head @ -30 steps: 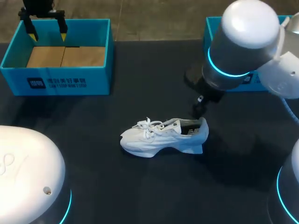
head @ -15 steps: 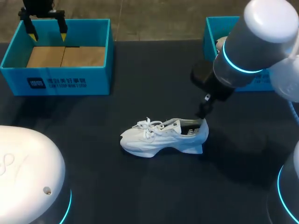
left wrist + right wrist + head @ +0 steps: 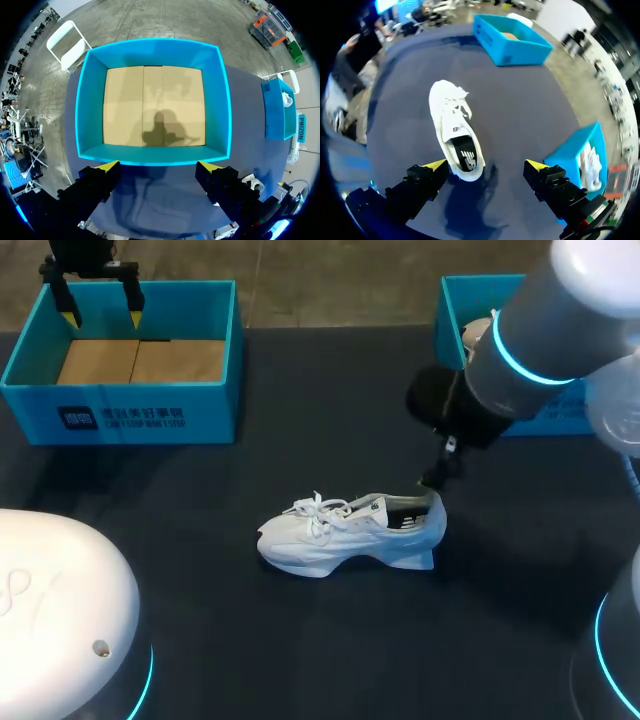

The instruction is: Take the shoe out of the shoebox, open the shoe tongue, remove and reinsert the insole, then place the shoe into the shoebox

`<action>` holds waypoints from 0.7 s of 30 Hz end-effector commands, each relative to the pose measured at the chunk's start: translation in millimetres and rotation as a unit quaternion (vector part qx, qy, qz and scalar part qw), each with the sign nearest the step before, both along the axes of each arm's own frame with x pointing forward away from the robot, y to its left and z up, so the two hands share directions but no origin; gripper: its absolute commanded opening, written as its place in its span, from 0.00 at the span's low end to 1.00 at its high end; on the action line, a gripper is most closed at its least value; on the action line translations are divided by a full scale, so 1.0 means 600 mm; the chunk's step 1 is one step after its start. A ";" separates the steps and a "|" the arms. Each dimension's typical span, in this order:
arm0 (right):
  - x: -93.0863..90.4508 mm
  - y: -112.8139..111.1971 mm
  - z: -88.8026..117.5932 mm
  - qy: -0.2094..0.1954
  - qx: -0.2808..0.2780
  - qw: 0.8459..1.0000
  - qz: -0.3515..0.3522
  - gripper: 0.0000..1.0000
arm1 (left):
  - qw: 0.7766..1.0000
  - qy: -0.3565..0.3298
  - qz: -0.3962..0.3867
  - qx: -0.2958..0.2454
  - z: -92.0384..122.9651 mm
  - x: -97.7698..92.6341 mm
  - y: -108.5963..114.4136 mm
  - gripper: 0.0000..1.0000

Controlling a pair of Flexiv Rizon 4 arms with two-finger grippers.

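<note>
On dark table (image 3: 330, 410): shoebox (image 3: 120, 420), blue, open, cardboard floor showing, far left corner. Shoe (image 3: 350, 532), white, on its sole mid-table, well apart from it. Left gripper (image 3: 158, 167), fingers spread, holding nothing, over one box wall. Right gripper (image 3: 486, 165), spread, empty. Risk: closing off-centre may nudge shoe aside. Heel lies just beside one yellow tip, not centred between jaws.

A: Any print legible?
B: Dark logo block and two lines of characters on the shoebox (image 3: 215, 405) front wall, 10 o'clock, head view. White logo on the shoe (image 3: 350, 535) insole (image 3: 466, 159). Lettering on the second box (image 3: 276, 112) too small to read.
</note>
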State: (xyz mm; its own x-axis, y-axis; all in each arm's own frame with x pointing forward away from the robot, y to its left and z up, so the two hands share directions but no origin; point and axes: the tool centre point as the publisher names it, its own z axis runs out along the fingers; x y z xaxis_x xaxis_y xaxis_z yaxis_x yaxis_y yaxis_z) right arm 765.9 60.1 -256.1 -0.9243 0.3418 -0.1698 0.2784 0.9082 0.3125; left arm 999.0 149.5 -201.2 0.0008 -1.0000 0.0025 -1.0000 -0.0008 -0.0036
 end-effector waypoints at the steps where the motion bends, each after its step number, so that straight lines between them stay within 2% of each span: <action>1: -0.001 -0.028 -0.010 -0.001 0.058 0.995 0.083 1.00 | 1.000 0.001 0.000 0.000 0.001 0.000 0.000 1.00; 5: -0.004 -0.045 -0.012 0.002 0.074 0.990 0.117 1.00 | 1.000 0.001 0.000 0.000 0.001 0.000 0.000 1.00; 9: -0.005 -0.071 -0.018 0.002 0.102 0.988 0.117 1.00 | 1.000 0.001 0.000 0.000 0.001 0.000 0.000 1.00; 14: -0.009 -0.085 -0.033 -0.001 0.129 0.982 0.140 1.00 | 1.000 0.001 0.000 0.000 0.001 0.000 0.000 1.00; 21: -0.021 -0.090 -0.061 -0.016 0.170 0.963 0.209 1.00 | 1.000 0.001 0.000 0.000 0.001 0.000 0.000 1.00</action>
State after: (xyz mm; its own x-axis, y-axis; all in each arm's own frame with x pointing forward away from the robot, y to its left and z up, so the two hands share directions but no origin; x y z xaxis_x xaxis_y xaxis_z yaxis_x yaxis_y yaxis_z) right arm 756.0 9.9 -284.4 -0.9919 -0.0069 -0.1269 -0.0658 0.8824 0.4660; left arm 999.1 149.5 -201.2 0.0007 -1.0000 0.0026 -1.0000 -0.0008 -0.0036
